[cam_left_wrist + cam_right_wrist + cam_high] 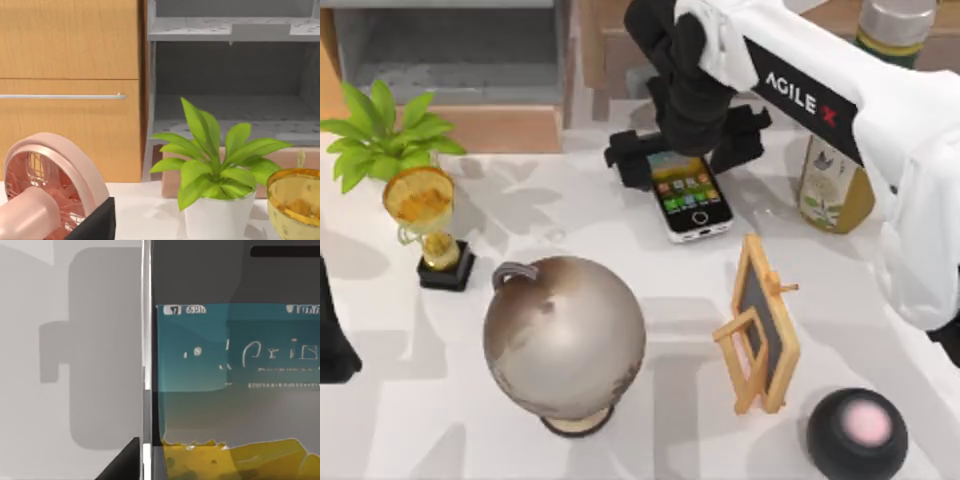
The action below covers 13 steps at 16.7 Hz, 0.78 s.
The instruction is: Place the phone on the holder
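- The right gripper [685,150] hangs over the far end of the phone [696,203], near the back of the tabletop [620,240]. Its black body hides the fingers, so I cannot tell how wide they stand, but they hold the phone.
- The phone is held up above the tabletop, screen up, with its home-button end pointing away from the gripper toward the front edge of the tabletop.
- In the right wrist view the phone [235,370] is very close, and its white rim runs above bare tabletop [70,360].
- In front of the gripper, past the phone, stands a small wooden easel with a chalkboard [765,325]; a globe [565,340] is further toward the left side, with open tabletop between them.
- Just beside the gripper, toward the right side, stands a bottle [832,190].
- A trophy [425,215] and a plant [385,135] are close together, at the left side.
- The left gripper is parked at the left edge of the tabletop.
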{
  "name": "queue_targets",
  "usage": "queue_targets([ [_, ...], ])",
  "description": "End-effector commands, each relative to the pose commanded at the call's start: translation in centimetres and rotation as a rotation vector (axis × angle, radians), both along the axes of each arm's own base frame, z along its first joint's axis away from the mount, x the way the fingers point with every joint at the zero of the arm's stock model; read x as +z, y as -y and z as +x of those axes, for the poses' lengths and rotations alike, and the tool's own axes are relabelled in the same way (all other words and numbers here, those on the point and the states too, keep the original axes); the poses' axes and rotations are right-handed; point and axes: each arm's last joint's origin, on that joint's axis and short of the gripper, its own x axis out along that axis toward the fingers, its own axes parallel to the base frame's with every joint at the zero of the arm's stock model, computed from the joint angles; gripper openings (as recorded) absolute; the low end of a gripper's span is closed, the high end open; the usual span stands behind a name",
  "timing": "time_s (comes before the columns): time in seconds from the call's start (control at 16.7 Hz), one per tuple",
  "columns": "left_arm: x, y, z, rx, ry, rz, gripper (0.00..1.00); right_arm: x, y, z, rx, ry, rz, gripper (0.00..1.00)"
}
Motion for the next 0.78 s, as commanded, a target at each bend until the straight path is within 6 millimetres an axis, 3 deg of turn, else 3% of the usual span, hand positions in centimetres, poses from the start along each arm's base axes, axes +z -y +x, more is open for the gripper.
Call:
queue_targets([
  [0.36,0.0,0.0,0.0,0.000,0.000,0.000,1.00,0.5,0.0,-0.1,0.001,0.005,0.010,0.00],
  [0.6,0.0,0.0,0.0,0.000,0.000,0.000,1.00,4.2,0.2,-1.0,0.031,0.022,0.111,0.00],
  [0.78,0.0,0.0,0.0,0.000,0.000,0.000,1.00,7.7,1.5,-2.4,0.073,0.028,0.231,0.00],
])
